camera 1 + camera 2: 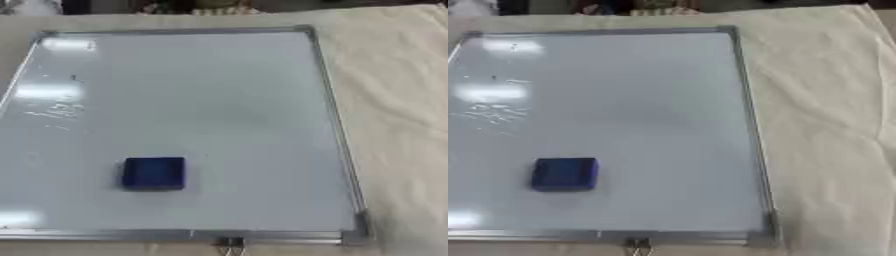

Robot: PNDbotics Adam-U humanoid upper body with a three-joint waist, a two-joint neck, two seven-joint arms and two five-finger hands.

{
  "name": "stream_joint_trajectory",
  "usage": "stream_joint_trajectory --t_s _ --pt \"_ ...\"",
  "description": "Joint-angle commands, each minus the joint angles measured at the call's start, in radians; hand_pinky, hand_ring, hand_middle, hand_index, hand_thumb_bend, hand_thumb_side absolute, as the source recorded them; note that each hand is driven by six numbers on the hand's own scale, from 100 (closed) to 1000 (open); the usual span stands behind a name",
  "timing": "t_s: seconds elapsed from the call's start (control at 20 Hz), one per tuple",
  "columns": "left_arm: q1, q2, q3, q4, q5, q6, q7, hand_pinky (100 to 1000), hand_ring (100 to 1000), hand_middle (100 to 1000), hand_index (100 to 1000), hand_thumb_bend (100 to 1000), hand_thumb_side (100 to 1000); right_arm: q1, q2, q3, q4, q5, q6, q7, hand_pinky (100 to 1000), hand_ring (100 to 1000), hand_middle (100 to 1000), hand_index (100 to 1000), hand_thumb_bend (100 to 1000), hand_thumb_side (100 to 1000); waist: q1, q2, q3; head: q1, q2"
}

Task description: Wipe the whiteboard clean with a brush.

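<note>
1. Whiteboard (219, 90) lay flat on cloth-covered tabletop (833, 125), silver frame all round.
2. Blue brush (154, 173) sat on the whiteboard, near its front edge, left of centre, w/ nothing touching it.
3. Faint marks (487, 112) showed twd the whiteboard's left side, beyond the brush.
4. Neither robot hand was in shot, so state can't be told; brush position rel. to either unknown.

- The left hand and the right hand do not show in either view.
- No other part of the robot's body shows, so its colours and shapes cannot be told.
</note>
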Motion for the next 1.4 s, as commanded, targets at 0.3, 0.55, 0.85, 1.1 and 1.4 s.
stream_joint_trajectory --t_s 0.3,0.55,0.85,1.1,1.4 --pt "-0.099 0.058 -0.123 -0.013 -0.009 0.026 -0.270 922 809 699 869 765 915 -0.014 -0.033 0.001 -0.014 -0.003 -0.005 0.002 763 829 804 849 100 1000 0.008 -0.024 0.000 -0.007 -0.006" --pt "-0.140 0.040 -0.184 -0.013 0.028 0.067 -0.376 919 804 692 958 819 861 -0.016 -0.030 0.004 -0.014 -0.004 -0.006 0.005 764 826 799 847 100 1000 0.011 -0.023 -0.002 -0.010 -0.008" --pt "-0.188 0.003 -0.252 -0.013 0.052 0.151 -0.465 900 783 662 916 832 805 -0.016 -0.026 0.009 -0.014 -0.004 -0.010 0.009 765 823 794 845 100 1000 0.011 -0.020 -0.007 -0.008 -0.016" --pt "-0.215 -0.029 -0.305 -0.010 0.047 0.210 -0.530 894 800 728 907 837 732 -0.016 -0.023 0.014 -0.014 -0.005 -0.011 0.012 766 821 791 844 100 1000 0.012 -0.017 -0.010 -0.006 -0.023" --pt "-0.253 -0.081 -0.354 0.008 0.006 0.242 -0.555 853 787 759 887 826 689 -0.015 -0.020 0.017 -0.014 -0.007 -0.012 0.016 767 818 786 842 100 1000 0.013 -0.010 -0.014 -0.003 -0.034"
